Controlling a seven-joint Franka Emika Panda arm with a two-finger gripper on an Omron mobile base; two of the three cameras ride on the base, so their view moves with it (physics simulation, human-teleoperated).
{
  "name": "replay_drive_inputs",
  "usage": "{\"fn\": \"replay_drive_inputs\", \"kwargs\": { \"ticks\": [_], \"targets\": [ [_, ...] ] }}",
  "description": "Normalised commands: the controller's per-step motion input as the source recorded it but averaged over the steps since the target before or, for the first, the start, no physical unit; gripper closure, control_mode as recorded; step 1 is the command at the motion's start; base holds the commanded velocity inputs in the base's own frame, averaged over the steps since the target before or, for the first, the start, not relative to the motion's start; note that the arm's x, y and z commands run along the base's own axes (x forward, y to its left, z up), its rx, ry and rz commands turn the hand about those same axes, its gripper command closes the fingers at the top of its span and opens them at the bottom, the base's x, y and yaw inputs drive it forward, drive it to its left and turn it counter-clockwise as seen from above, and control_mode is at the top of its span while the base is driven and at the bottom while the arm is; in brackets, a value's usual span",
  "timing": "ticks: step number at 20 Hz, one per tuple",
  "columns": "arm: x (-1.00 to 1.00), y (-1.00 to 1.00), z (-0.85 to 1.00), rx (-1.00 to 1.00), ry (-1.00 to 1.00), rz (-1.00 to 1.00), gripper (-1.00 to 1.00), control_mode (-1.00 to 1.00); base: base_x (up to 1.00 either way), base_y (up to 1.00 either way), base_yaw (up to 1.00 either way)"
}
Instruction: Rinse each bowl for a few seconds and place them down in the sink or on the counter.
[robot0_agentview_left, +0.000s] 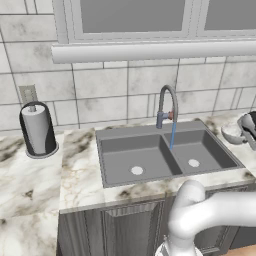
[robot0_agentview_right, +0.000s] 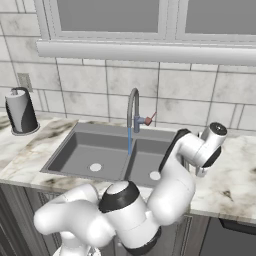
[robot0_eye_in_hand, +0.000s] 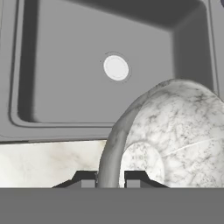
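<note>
My gripper (robot0_eye_in_hand: 110, 179) is shut on the rim of the pale grey-white mottled bowl (robot0_eye_in_hand: 175, 131), which is roughly upright with its hollow facing up. In the left base view the bowl (robot0_agentview_left: 231, 133) and gripper (robot0_agentview_left: 248, 131) are over the counter (robot0_agentview_left: 80, 165) just right of the sink (robot0_agentview_left: 130, 150). Past the bowl lies a sink basin (robot0_eye_in_hand: 65, 87) with its pale drain (robot0_eye_in_hand: 116, 68). A thin blue stream of water (robot0_agentview_left: 173, 134) runs from the arched faucet (robot0_agentview_left: 167, 105) into the right basin.
A paper towel roll in a dark holder (robot0_agentview_left: 37, 129) stands on the counter left of the sink. A tiled wall and window ledge rise behind the faucet (robot0_agentview_right: 133, 110). My own arm crosses in front of the sink's right part (robot0_agentview_right: 170, 185).
</note>
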Motion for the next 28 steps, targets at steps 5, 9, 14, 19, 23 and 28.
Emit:
{"fn": "replay_drive_inputs", "kwargs": {
  "ticks": [5, 9, 14, 19, 23, 28],
  "targets": [
    [0.15, -0.11, -0.23, 0.01, 0.00, -0.01, 1.00, -1.00, 0.00, 0.00, 0.00],
    [0.16, -0.11, -0.23, 0.02, 0.00, -0.01, 1.00, -1.00, 0.00, 0.00, 0.00],
    [0.16, -0.09, -0.22, 0.02, 0.00, -0.01, 1.00, -1.00, 0.00, 0.00, 0.00],
    [0.15, -0.06, -0.21, 0.01, 0.00, -0.01, -1.00, -1.00, 0.00, 0.00, 0.00],
    [0.12, -0.10, -0.19, 0.01, 0.00, -0.01, -1.00, -1.00, 0.00, 0.00, 0.00],
    [0.02, -0.10, -0.02, 0.01, -0.02, -0.01, -1.00, -1.00, 0.00, 0.00, 0.00]
  ]
}}
